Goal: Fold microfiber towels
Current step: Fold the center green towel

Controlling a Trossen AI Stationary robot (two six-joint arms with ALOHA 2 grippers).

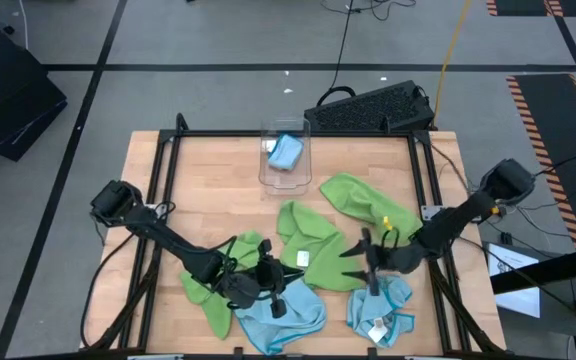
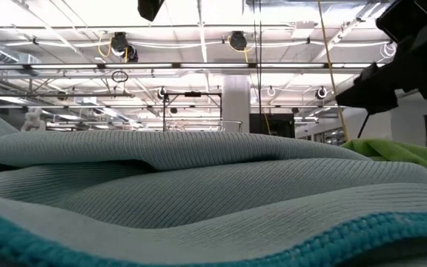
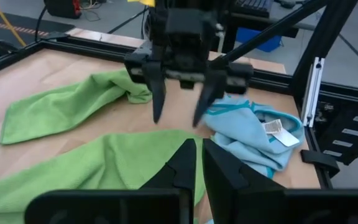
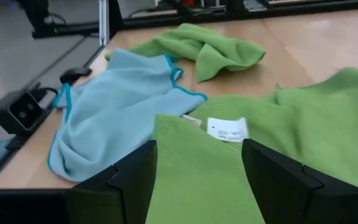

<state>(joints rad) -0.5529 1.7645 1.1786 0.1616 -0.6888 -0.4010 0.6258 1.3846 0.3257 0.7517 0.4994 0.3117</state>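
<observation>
Several microfiber towels lie crumpled on the wooden table. A lime green towel [image 1: 303,240] with a white tag [image 4: 227,129] lies in the middle. Another green one [image 1: 363,200] lies farther back on the right, and a third [image 1: 208,290] lies near left. Light blue towels lie near the front edge [image 1: 283,318] and near right [image 1: 380,308]. My left gripper [image 3: 199,162] is shut and holds nothing; it hovers over the near-left towels [image 1: 278,292] and points at my right gripper. My right gripper [image 4: 197,171] stands partly open just over the middle green towel [image 1: 348,263].
A clear plastic bin [image 1: 286,172] with a blue cloth inside stands at the far middle of the table. A dark keyboard-like thing [image 1: 373,108] lies beyond the far edge. Black frame rails [image 1: 168,170] run along the table's sides. A light blue towel [image 2: 199,193] fills the low view.
</observation>
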